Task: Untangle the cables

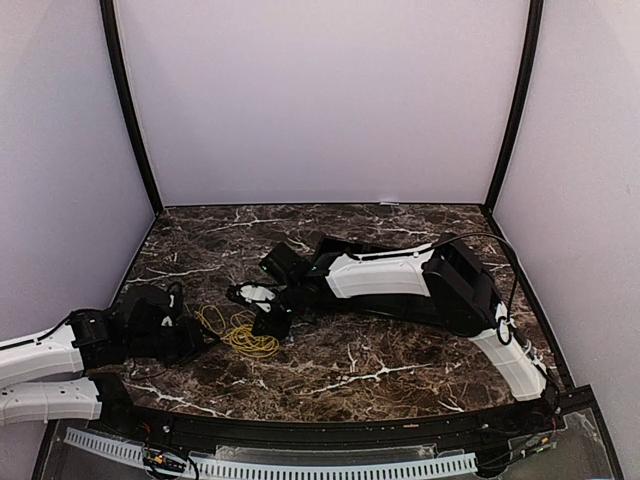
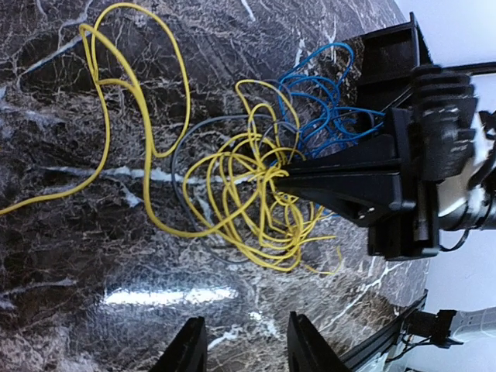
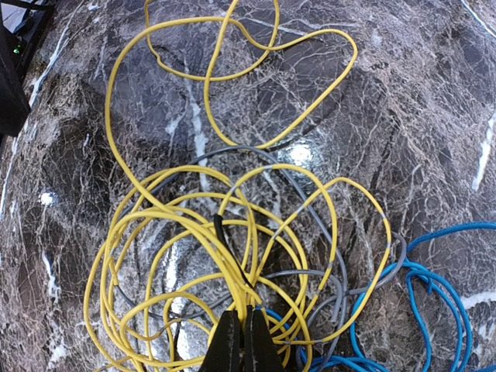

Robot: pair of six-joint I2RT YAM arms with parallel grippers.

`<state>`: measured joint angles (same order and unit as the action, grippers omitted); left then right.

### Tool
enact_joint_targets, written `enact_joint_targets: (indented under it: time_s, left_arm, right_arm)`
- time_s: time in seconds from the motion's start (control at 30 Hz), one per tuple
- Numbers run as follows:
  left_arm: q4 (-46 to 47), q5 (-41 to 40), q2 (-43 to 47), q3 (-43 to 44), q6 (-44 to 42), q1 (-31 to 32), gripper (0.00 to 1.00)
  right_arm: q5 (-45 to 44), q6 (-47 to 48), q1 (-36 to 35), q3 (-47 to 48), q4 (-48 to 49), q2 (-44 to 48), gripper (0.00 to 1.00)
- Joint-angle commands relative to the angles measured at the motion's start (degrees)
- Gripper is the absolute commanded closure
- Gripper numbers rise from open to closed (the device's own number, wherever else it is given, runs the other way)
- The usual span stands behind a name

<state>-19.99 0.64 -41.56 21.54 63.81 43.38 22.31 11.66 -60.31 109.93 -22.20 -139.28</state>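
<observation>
The cables lie in one tangle on the dark marble table. In the top view only the yellow cable [image 1: 245,338] shows clearly. In the right wrist view yellow loops [image 3: 233,288] cross a grey cable [image 3: 342,285] and a blue cable [image 3: 353,332]. My right gripper [image 3: 242,325] is shut on yellow strands in the middle of the tangle. It also shows in the top view [image 1: 268,322] and the left wrist view [image 2: 283,182]. My left gripper [image 2: 248,349] is open and empty, just short of the yellow [image 2: 256,209], blue [image 2: 325,116] and grey [image 2: 203,124] cables. In the top view it [image 1: 200,335] sits left of the tangle.
The right arm [image 1: 400,275] stretches across the middle of the table from the right. White walls and black corner posts [image 1: 135,120] enclose the table. A black rail with a white cable chain [image 1: 300,465] runs along the near edge.
</observation>
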Motion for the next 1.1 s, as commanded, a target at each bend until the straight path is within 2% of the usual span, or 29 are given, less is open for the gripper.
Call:
enact_joint_targets:
  time_s: [0.0,0.13,0.5,0.93,1.07]
  left_arm:
    - [8.8,2.3,-1.4,-5.5,6.0,0.1,0.65]
    - [13.8,1.6,-3.5,-7.8,7.8,0.1,0.7]
    - [25.6,0.1,-10.9,-12.0,13.6,0.1,0.68]
    - [38.2,-0.7,-17.4,-16.6,18.9,-3.2,0.8]
    - [41.3,2.7,-20.0,-16.7,18.8,-5.2,0.82]
  right_arm:
    - [-0.2,-0.9,0.6,0.4,-0.6,-1.8,1.0]
    - [0.1,-0.9,0.6,0.0,-0.4,-1.8,1.0]
    - [0.6,-1.2,0.6,0.2,-0.6,-1.8,1.0]
    - [1.2,-1.5,0.6,-0.4,-0.4,-1.7,1.0]
    - [1.4,-1.6,0.6,-0.5,-0.3,-1.5,1.0]
